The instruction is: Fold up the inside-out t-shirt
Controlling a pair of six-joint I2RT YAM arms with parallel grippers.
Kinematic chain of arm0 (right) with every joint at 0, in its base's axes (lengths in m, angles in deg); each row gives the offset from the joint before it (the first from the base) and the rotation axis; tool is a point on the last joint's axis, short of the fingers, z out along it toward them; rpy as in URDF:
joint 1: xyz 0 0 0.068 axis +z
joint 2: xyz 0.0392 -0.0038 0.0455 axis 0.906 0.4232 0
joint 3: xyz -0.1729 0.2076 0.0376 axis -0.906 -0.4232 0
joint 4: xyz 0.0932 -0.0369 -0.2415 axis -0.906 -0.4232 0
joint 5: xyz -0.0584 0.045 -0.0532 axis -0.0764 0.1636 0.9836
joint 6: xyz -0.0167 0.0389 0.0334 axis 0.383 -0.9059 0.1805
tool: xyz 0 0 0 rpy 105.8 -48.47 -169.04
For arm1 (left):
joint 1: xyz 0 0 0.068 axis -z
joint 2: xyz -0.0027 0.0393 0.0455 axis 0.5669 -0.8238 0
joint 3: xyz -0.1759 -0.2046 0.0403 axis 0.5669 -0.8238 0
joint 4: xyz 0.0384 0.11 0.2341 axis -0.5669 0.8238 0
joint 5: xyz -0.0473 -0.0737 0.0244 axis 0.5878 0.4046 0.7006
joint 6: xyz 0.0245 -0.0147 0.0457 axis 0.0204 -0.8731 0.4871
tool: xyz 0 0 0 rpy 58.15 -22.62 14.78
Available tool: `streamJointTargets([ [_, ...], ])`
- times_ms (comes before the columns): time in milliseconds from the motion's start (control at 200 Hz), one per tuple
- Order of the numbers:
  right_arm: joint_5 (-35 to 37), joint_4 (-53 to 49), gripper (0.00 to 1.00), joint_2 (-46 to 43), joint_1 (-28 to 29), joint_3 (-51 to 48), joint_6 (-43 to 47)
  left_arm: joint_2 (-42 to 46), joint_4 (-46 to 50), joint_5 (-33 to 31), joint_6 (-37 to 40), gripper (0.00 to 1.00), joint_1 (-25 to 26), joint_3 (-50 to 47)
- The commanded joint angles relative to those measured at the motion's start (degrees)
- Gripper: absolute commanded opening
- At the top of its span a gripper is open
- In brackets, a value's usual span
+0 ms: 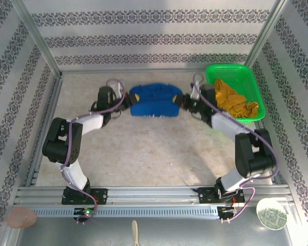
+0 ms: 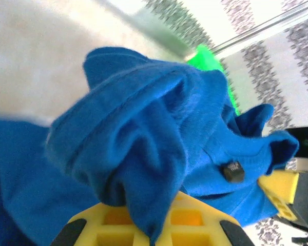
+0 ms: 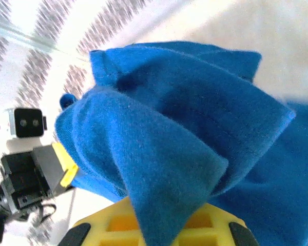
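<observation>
Bright even light, washed-out backgrounds, blurred wrist views

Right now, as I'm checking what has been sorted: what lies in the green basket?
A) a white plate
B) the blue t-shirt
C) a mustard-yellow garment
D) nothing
C: a bunched mustard-yellow garment lies inside the green basket, while the blue t-shirt is outside it, to its left in the top view.
</observation>
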Motion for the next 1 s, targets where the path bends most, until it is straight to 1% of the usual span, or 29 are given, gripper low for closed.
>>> streamJointTargets([
  [0, 4.04, 8.47, 0.0, -3.37, 0.21, -11.64, -0.17, 3.18, -17.11, -0.81, -4.06, 0.0, 0.48, -10.11],
  [75, 5.77, 11.11, 0.0, -5.15, 0.34, -16.35, -1.74, 4.26, -18.32, -3.24, -3.88, 0.0, 1.64, -14.24],
  [180, 7.81, 11.5, 0.0, -5.18, 0.27, -16.98, -1.67, 3.73, -16.69, -4.95, -2.54, 0.0, 2.41, -14.61],
  [390, 9.74, 9.72, 0.0, 0.73, -0.05, -9.95, -0.18, 1.37, -6.96, -9.11, 2.22, 0.0, 2.51, -8.16],
  [515, 10.46, 8.1, 0.0, 7.24, -0.2, -4.62, -0.48, -2.19, -0.74, -11.3, 4.99, 0.0, 2.54, -3.67],
  [689, 10.62, 5.63, 0.0, 16.46, -0.34, 2.08, -1.75, -8.69, 4.34, -13.73, 6.55, 0.0, 2.48, 1.48],
  [759, 11.09, 4.59, 0.1, 18.66, -0.45, 4.05, -1.66, -10.33, 4.3, -15.54, 6.26, 0.04, 2.48, 2.01],
  [779, 11.0, 3.98, 0.11, 19.3, -0.52, 4.92, -1.42, -10.67, 4.24, -16.21, 6.16, 0.05, 2.41, 2.12],
  [839, 10.43, 2.56, 0.21, 20.37, -0.61, 7.03, -0.69, -11.68, 3.89, -17.09, 5.56, 0.09, 2.01, 2.83],
  [869, 10.21, 1.64, 0.3, 20.5, -0.67, 8.06, -0.17, -12.14, 3.88, -17.2, 5.3, 0.13, 1.89, 3.41],
  [889, 10.15, 0.81, 0.36, 20.44, -0.69, 8.61, 0.26, -12.33, 4.04, -17.26, 5.09, 0.17, 1.79, 3.88],
  [934, 10.14, -1.04, 0.46, 19.87, -0.84, 9.58, 1.36, -12.52, 4.47, -17.15, 4.68, 0.33, 1.4, 4.76],
  [949, 10.22, -1.29, 0.48, 19.61, -0.9, 9.66, 1.54, -12.5, 4.56, -17.04, 4.64, 0.41, 1.32, 5.08],
  [994, 10.63, -2.79, 0.53, 18.23, -1.33, 9.7, 2.49, -12.01, 5.06, -16.97, 4.47, 0.57, 1.03, 5.63],
])
